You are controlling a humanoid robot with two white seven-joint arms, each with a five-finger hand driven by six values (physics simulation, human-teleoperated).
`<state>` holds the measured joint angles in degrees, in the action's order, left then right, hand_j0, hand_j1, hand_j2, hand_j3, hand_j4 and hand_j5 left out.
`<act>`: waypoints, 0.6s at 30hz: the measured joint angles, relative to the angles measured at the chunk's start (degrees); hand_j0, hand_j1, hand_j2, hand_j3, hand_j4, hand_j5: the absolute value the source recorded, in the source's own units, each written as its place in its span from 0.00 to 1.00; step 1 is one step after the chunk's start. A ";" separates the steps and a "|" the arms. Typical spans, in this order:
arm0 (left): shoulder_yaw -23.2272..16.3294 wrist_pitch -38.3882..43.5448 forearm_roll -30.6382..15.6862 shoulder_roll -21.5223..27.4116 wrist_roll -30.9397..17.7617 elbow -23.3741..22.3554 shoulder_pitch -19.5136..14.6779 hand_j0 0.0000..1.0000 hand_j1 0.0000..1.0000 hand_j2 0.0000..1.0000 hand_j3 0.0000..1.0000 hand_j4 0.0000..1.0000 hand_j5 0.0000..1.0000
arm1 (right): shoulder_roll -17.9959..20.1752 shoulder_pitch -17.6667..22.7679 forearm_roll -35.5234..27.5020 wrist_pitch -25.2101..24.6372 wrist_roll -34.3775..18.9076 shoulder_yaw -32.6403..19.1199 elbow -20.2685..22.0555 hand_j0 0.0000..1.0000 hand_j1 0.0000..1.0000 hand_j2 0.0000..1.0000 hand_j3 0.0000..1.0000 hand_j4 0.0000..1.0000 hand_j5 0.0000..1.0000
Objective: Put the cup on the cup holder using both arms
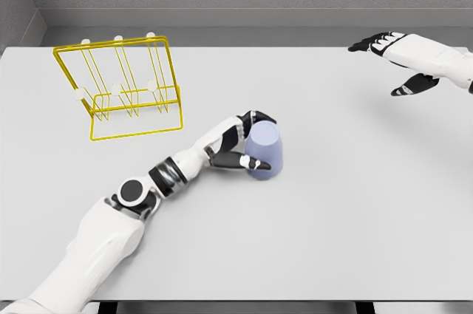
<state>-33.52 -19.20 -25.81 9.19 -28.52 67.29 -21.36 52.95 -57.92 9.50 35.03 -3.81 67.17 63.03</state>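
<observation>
Cup [264, 150] sits tilted on the table [355, 203]; left hand [240, 144] wraps it, fingers seemingly touching its side.

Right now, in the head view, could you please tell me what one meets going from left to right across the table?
Yellow wire cup holder → left hand → lavender cup gripped by that hand → right hand, open and raised at the far right.

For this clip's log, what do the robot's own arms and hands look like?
Both arms have smooth white shells. The left arm shows a round black-and-grey joint disc and a dark banded wrist section. The left hand and right hand are five-fingered, white-backed with black finger segments and tips. No cables or markings are visible.
</observation>
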 measured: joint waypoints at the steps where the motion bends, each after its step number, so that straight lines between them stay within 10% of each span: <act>1: 0.41 -0.01 -0.58 0.24 -0.45 0.99 0.53 0.42 0.42 0.42 0.42 0.42 0.42 | 0.01 0.00 0.00 0.00 0.00 0.00 -0.01 1.00 1.00 1.00 1.00 1.00 1.00; 18: 6.86 0.62 -10.82 11.72 -1.46 17.90 3.87 0.41 0.41 0.41 0.41 0.41 0.41 | 0.00 0.09 0.00 0.00 0.00 0.00 -0.02 1.00 1.00 1.00 1.00 1.00 1.00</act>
<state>-26.65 -18.58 -36.63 20.92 -29.98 85.19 -17.49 52.95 -57.83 9.50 35.03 -3.81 67.17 63.01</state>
